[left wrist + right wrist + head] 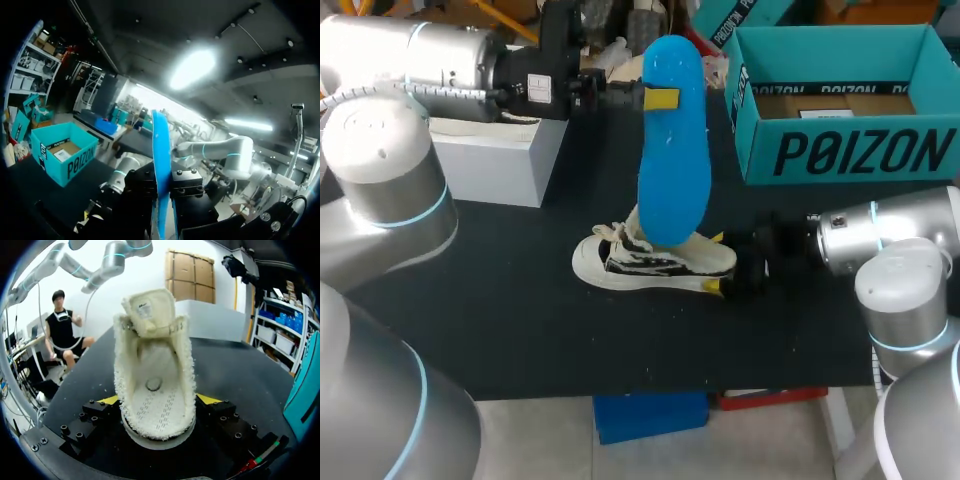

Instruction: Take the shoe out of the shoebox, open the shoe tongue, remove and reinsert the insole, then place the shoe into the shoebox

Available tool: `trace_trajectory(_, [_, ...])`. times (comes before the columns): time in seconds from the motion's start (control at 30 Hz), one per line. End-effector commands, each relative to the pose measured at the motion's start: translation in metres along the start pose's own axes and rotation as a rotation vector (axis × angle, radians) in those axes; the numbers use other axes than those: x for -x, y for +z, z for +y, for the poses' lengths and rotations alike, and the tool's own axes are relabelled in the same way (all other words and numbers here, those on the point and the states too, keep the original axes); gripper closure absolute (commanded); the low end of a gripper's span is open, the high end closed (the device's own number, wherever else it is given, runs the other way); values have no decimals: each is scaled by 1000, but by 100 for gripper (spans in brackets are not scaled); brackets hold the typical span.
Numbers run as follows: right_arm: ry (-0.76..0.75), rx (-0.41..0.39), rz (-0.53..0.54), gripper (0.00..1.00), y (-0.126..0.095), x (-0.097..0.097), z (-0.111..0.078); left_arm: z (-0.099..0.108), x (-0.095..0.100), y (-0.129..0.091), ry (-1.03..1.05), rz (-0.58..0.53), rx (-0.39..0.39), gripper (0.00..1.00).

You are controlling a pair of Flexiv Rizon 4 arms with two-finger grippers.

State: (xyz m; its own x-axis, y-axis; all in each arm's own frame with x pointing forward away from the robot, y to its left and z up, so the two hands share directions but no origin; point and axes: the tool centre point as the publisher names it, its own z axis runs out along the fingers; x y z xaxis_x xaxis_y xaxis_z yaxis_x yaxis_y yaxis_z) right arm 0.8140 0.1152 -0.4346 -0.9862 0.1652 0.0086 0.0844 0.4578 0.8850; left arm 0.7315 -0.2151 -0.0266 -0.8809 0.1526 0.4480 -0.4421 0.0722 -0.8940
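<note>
Your left pincer (661, 98) holds the blue insole (673, 150) upright, lower end well above the shoe (640, 262), which lies mid-way across the tabletop (520, 310), toe toward its left edge, heel clamped in your right pincer (715, 262)

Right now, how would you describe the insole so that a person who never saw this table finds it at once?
Start at the black table, left of the teal shoebox. Near its middle lies a white shoe, and the insole stands upright over it, held by the left gripper. It alone is bright blue, long and flat with rounded ends.
</note>
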Motion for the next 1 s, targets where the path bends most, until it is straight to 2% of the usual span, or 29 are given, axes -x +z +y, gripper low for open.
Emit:
trace_trajectory(0.03, [1,-1,-2,100,1,-1,-1,7,-27,-8,-19,-62,-45,100])
trace_trajectory(0.27, [1,-1,-2,100,1,-1,-1,-5,-55,-15,-16,-103,-13,100])
trace_trajectory(0.47, [1,-1,-2,100,1,-1,-1,-15,-76,-17,-4,-86,-28,100])
trace_trajectory(0.73, [1,-1,-2,100,1,-1,-1,-19,-83,-19,3,-74,-58,100])
trace_trajectory(0.77, [1,-1,-2,83,1,-1,-1,-19,-83,-19,3,-74,-58,100])
trace_trajectory(0.8, [1,-9,-3,0,-1,0,0,-19,-83,-19,3,-74,-58,100])
trace_trajectory(0.9, [-14,-53,1,0,-10,6,3,-19,-83,-19,3,-74,-58,100])
trace_trajectory(1.0, [-34,-90,-18,0,-29,13,8,-19,-83,-19,3,-74,-58,100])
